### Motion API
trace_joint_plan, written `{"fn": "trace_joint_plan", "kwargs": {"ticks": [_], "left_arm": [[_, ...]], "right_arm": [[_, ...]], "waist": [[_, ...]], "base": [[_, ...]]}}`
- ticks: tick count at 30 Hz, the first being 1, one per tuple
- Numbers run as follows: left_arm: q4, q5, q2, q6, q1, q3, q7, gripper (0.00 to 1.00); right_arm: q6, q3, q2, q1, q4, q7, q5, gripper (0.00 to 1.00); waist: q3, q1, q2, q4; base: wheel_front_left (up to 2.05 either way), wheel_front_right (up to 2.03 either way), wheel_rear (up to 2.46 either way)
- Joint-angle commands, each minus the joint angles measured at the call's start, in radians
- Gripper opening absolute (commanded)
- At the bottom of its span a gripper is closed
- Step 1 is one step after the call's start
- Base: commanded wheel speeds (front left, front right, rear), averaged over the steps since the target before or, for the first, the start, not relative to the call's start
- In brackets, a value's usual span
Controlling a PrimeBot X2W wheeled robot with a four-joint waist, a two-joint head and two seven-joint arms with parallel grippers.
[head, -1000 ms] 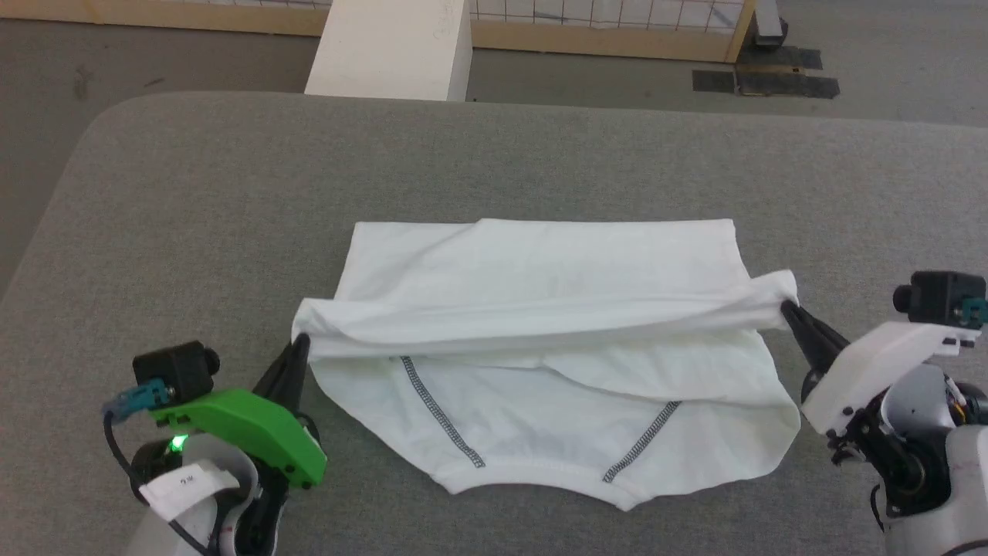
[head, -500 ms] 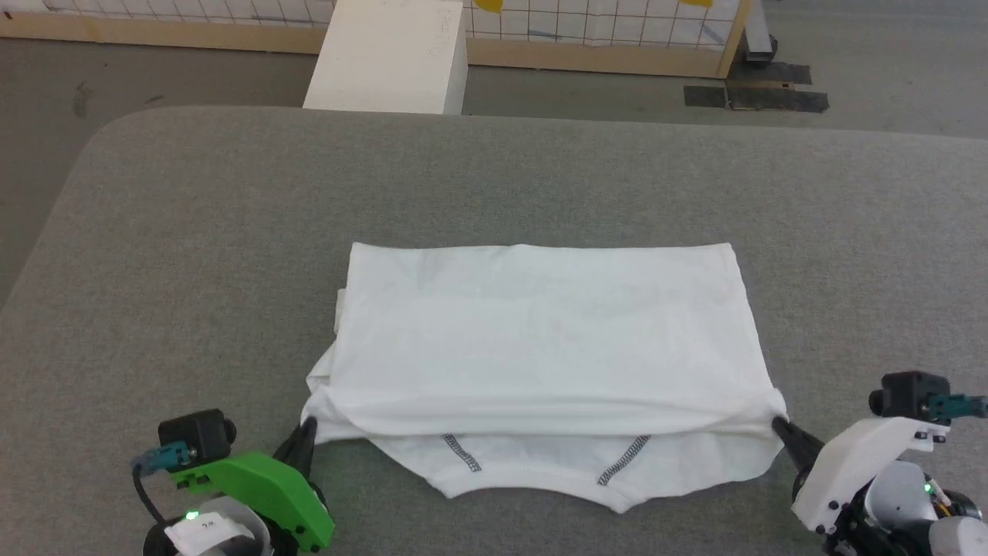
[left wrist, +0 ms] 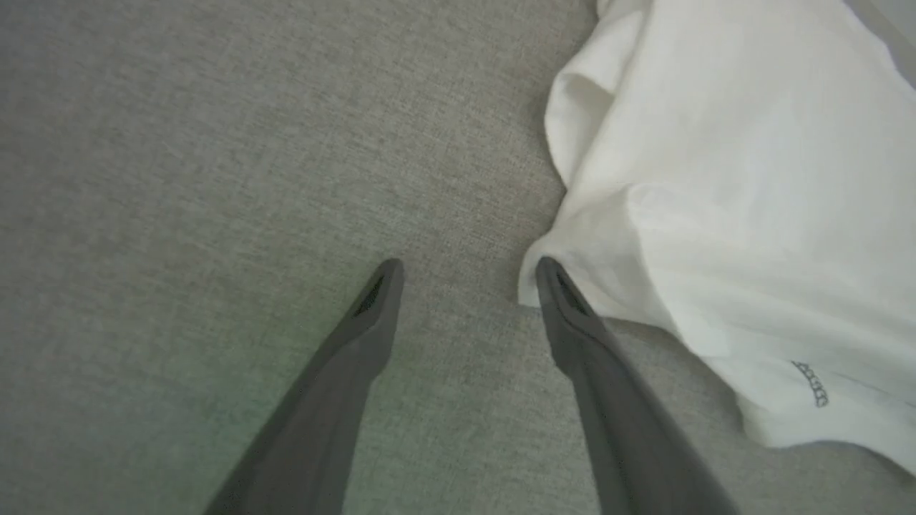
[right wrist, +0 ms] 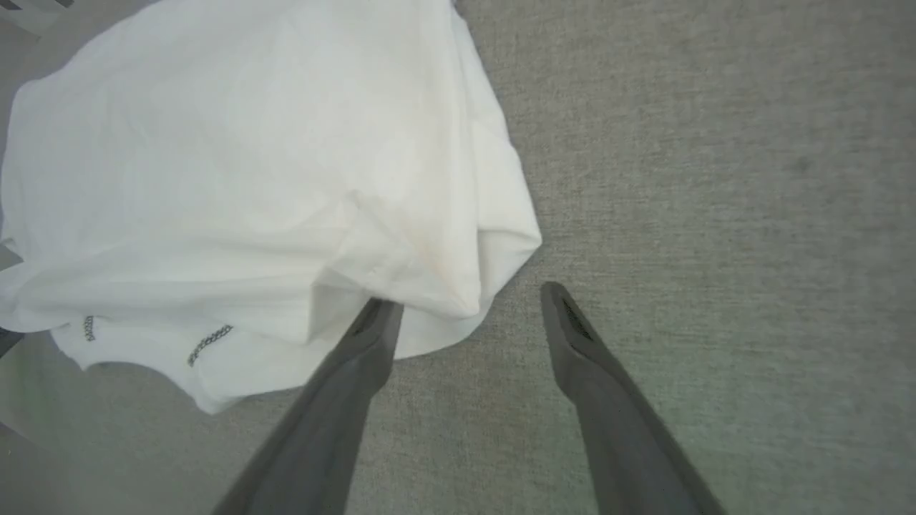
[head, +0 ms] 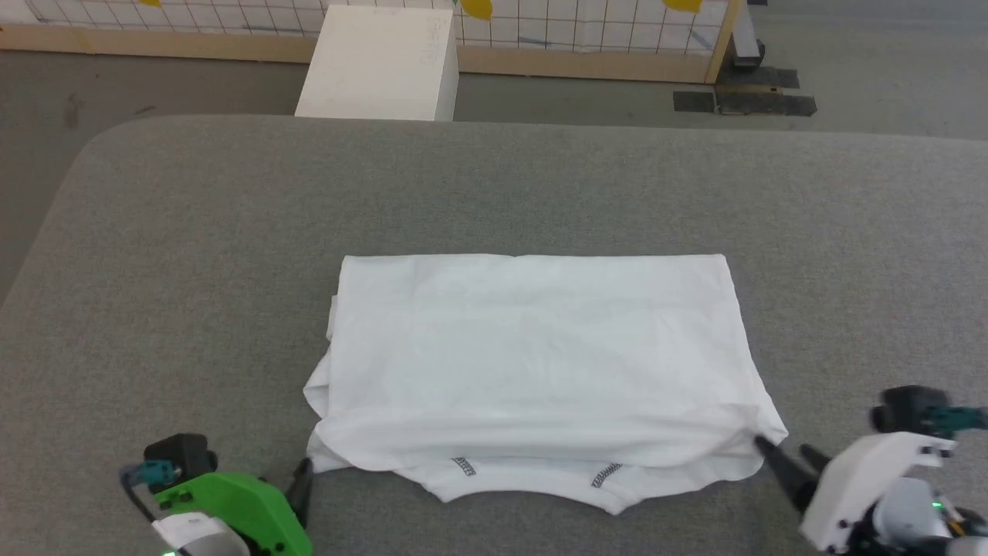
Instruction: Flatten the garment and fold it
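The white garment (head: 532, 363) lies folded into a wide rectangle on the grey padded table (head: 193, 232). A lower layer with two short dark zigzag seams (head: 604, 475) peeks out along its near edge. My left gripper (head: 301, 480) sits at the near left corner; in the left wrist view it (left wrist: 469, 266) is open, one fingertip (left wrist: 551, 275) touching the cloth edge (left wrist: 715, 179). At the near right corner is my right gripper (head: 783, 449). The right wrist view shows it (right wrist: 469, 299) open, one fingertip (right wrist: 379, 318) against the loose corner (right wrist: 458, 286), nothing pinched.
Beyond the table's far edge a rigid white box (head: 378, 62) stands on the floor, in front of a wood-framed wire grid fence (head: 587, 62). Black tape patches (head: 745, 100) mark the floor at the far right. Bare grey table surrounds the cloth on every side.
Both grippers drew the pinched top layer toward the near edge, laid it over the lower layer, then opened and let go. The head camera also tilted.
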Motion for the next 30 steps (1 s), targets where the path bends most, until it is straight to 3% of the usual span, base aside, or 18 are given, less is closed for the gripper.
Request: {"fn": "trace_joint_plan", "kwargs": {"ticks": [1, 7, 12, 15, 17, 24, 30], "left_arm": [[-0.012, -0.002, 0.018, 0.015, 0.031, 0.014, 0.003, 1.00], [-0.114, 0.014, 0.052, 0.060, 0.054, 0.100, -0.082, 1.00], [-0.193, 0.115, 0.075, 0.023, 0.004, 0.126, -0.294, 1.00], [-0.218, 0.199, 0.074, -0.014, -0.043, 0.118, -0.469, 1.00], [-0.230, 0.244, 0.061, -0.033, -0.072, 0.116, -0.523, 1.00], [-0.331, 0.466, -0.027, -0.126, -0.133, 0.148, -0.543, 1.00], [-0.293, 0.544, -0.091, -0.196, -0.141, 0.158, -0.543, 1.00]], "right_arm": [[-0.002, -0.031, -0.003, 0.016, -0.039, -0.005, 0.033, 1.00], [-0.002, -0.153, 0.002, 0.026, -0.225, 0.021, 0.068, 1.00], [-0.002, -0.157, -0.007, -0.038, -0.280, 0.097, 0.035, 1.00], [-0.002, -0.115, -0.017, -0.106, -0.234, 0.156, 0.002, 1.00], [-0.002, -0.095, -0.016, -0.154, -0.184, 0.191, -0.025, 1.00], [-0.002, 0.030, -0.040, -0.320, 0.007, 0.256, -0.170, 1.00], [-0.002, 0.122, -0.079, -0.389, 0.155, 0.261, -0.235, 1.00]], "waist": [[-0.009, 0.0001, -0.0001, 0.003], [-0.023, 0.0001, -0.0001, 0.005], [-0.011, 0.0001, -0.0001, 0.002], [0.007, 0.0001, -0.0001, 0.000], [0.024, 0.0001, -0.0001, 0.002], [0.097, 0.0001, -0.0001, 0.015], [0.141, 0.0001, -0.0001, 0.034]], "base": [[0.00, 0.00, 0.00], [0.00, 0.00, 0.00], [0.00, 0.00, 0.00], [0.00, 0.00, 0.00], [0.00, 0.00, 0.00], [0.00, 0.00, 0.00], [0.00, 0.00, 0.00]]}}
